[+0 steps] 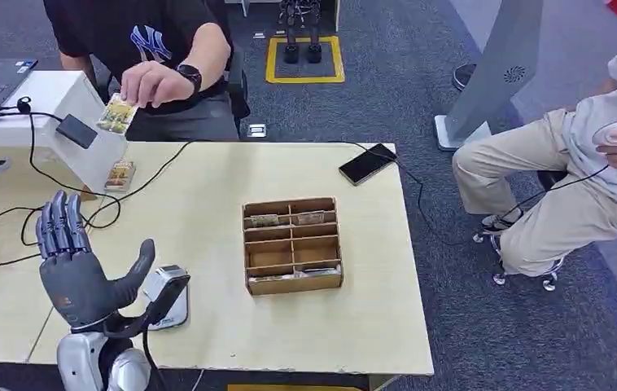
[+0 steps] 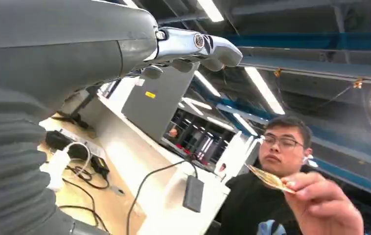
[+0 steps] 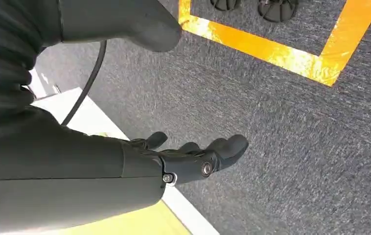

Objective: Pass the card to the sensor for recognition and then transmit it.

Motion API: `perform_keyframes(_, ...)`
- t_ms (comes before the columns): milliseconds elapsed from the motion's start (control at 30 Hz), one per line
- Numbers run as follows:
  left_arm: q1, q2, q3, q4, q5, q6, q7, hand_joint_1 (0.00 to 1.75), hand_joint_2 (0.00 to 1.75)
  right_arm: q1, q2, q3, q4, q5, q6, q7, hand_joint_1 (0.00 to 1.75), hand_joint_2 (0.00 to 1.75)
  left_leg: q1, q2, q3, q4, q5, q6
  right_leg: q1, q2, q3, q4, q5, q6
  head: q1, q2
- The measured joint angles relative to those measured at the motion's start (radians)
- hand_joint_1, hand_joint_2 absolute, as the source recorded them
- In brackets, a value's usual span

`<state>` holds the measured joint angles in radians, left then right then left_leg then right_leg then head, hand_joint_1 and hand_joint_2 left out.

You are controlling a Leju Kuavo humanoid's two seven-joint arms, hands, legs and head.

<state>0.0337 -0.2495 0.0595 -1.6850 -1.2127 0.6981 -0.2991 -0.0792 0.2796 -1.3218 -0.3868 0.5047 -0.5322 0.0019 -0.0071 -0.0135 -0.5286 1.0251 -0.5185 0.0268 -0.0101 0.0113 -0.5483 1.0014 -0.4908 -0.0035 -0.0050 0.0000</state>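
So we're right at the start here, as far as I can tell. The card point(image 1: 116, 113) isn't with the robot at all: a person's hand point(image 1: 152, 82) across the table point(image 1: 207, 326) is holding it up in the air, off the far left corner, just above the white box point(image 1: 77, 130) with the small dark pad point(image 1: 76, 130) cabled to it. From the left wrist view you can see the same card point(image 2: 271, 180) pinched in the person's fingers, tilted edge-on toward the camera.

The left hand point(image 1: 73, 265) is raised over the near left part of the table, palm facing away from the head camera, fingers spread and thumb out, grasping nothing. Looks like it's waiting to receive. The right hand point(image 3: 193, 159) hangs down over the grey carpet, fingers loosely extended, also holding nothing.

Just beside the left hand sits a small silver-grey device point(image 1: 167, 295) on the table (probably the sensor, though I can't say for sure, could also be that dark pad on the box). Middle of the table has a wooden divider box point(image 1: 293, 244) with a few cards already in some compartments.

So my read: nothing's done yet. Still left: take the card, show it to the sensor, then pass it along.
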Motion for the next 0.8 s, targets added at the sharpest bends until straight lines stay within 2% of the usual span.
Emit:
perform_keyframes(233,-0.006,0.0,0.016,0.005,-0.156,0.0,-0.07,0.0,1.75,0.0,-0.009,0.026,0.019,0.045,0.005,-0.012,0.0,1.75,0.0,0.001,0.001,0.0,0.0,0.0,0.0,0.001,-0.001,0.0,0.0,0.0,0.0,0.0)
perform_keyframes(467,-0.134,0.001,0.08,0.059,-0.2,0.0,-0.117,0.0,1.75,-0.001,-0.03,0.053,0.044,0.072,0.016,-0.016,0.0,1.75,0.0,0.0,0.001,0.0,0.001,0.0,0.0,0.0,0.0,0.0,0.001,0.0,0.0,0.0)
perform_keyframes(633,-0.225,-0.005,0.104,0.108,-0.239,0.0,-0.09,0.0,1.75,-0.002,-0.042,0.068,0.057,0.081,0.016,-0.019,0.0,1.75,0.0,0.001,0.001,0.0,0.001,0.0,0.0,0.0,0.0,0.0,0.001,-0.001,0.0,0.0)
perform_keyframes(800,-0.269,-0.014,0.111,0.138,-0.251,0.0,-0.052,0.0,1.75,-0.003,-0.049,0.071,0.065,0.082,0.016,-0.019,0.0,1.75,0.0,0.001,0.0,0.0,0.001,0.0,0.0,0.0,0.0,0.0,0.001,-0.001,0.0,0.0)
